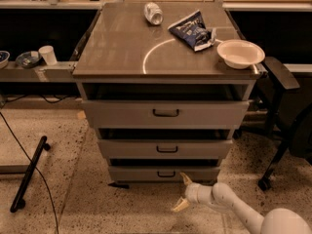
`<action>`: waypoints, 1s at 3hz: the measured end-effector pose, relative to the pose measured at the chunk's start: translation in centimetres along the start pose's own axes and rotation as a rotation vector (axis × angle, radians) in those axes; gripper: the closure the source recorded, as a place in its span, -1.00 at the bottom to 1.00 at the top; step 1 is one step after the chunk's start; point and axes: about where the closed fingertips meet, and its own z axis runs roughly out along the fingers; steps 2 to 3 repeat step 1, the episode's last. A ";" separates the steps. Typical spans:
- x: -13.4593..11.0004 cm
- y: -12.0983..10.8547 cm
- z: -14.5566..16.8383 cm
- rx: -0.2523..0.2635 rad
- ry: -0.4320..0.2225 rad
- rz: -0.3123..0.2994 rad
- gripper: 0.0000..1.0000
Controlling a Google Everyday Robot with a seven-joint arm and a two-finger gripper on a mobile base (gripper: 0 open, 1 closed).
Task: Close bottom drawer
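The bottom drawer (pixel 141 173) is the lowest, narrowest grey front of the cabinet, with a small dark bar handle (pixel 166 174). It stands slightly pulled out, with a dark gap above it. My gripper (pixel 183 193) is low in front of the cabinet, just right of and below the handle. Its two pale fingers are spread open and empty; the upper fingertip (pixel 184 178) lies close to the drawer's front, the lower one (pixel 178 206) points down toward the floor. The white arm (pixel 234 208) comes in from the bottom right.
The middle drawer (pixel 165 149) and top drawer (pixel 165 113) are also partly out. On the cabinet top lie a can (pixel 153 12), a blue chip bag (pixel 192 29) and a white bowl (pixel 241 53). A chair (pixel 287 126) stands at right, a black bar (pixel 30 172) on the floor at left.
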 end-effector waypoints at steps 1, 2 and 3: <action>-0.4 1.2 -3.1 0.021 0.039 0.032 -1.00; -0.4 1.2 -3.1 0.021 0.039 0.032 -1.00; -0.4 1.2 -3.1 0.021 0.039 0.032 -1.00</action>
